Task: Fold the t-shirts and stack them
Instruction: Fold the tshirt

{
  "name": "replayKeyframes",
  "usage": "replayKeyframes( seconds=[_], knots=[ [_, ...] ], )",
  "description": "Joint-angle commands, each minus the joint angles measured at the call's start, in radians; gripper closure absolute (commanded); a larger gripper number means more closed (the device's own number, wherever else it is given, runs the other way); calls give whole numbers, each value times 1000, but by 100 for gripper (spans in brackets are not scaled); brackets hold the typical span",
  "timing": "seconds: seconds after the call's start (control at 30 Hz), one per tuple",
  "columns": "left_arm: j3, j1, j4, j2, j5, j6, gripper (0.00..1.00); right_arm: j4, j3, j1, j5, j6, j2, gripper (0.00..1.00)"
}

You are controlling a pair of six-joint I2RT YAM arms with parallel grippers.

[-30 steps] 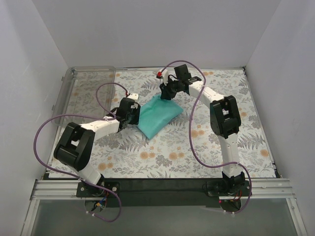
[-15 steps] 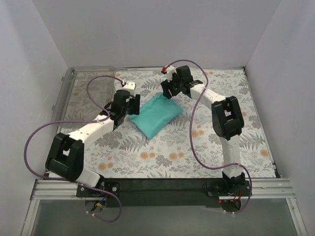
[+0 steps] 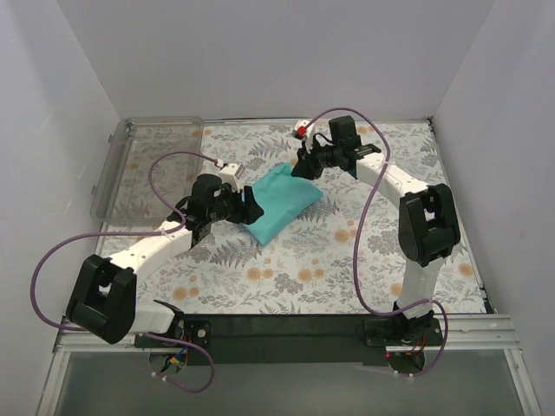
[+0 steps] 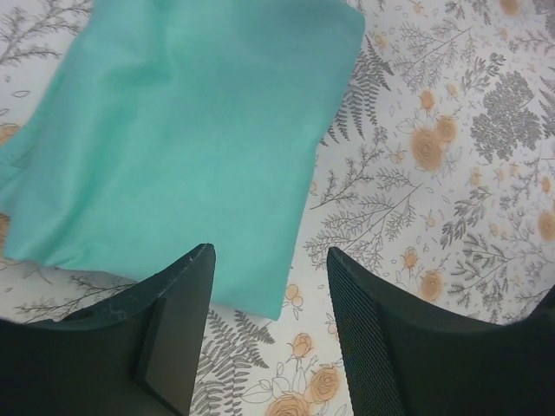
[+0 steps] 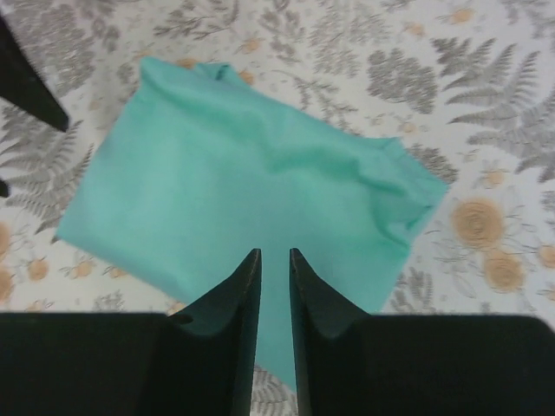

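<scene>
One teal-green t-shirt point(image 3: 279, 199) lies folded into a rough rectangle on the flowered table top, and it also shows in the left wrist view point(image 4: 182, 130) and the right wrist view point(image 5: 251, 191). My left gripper point(image 3: 251, 210) is open at the shirt's near-left edge; its fingers straddle the shirt's corner from above point(image 4: 270, 253) with nothing between them. My right gripper point(image 3: 305, 165) hovers over the shirt's far corner. Its jaws stand a narrow slit apart point(image 5: 270, 253) and hold nothing.
A clear plastic bin point(image 3: 130, 165) stands at the far left. The flowered table point(image 3: 347, 260) is walled in white on three sides. Purple cables loop from both arms over the table.
My left arm swung out and back, and its gripper now points at the shirt's left edge. My right gripper rose a little, still over the shirt's far corner.
</scene>
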Motion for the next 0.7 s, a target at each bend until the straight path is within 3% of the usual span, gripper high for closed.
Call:
replayKeyframes(
  seconds=[0.0,0.17,0.37,0.67],
  knots=[
    [-10,3,78,20,94,-73,50,-136,-50,-7,-228,-88,-7,78],
    [-20,3,156,58,145,-105,50,-175,-100,-15,-296,-111,-24,79],
    [-6,3,177,147,155,-116,50,-242,-67,-10,-400,-94,59,87],
    [-12,5,190,148,137,-121,50,-295,26,14,-376,-90,187,90]
  ],
)
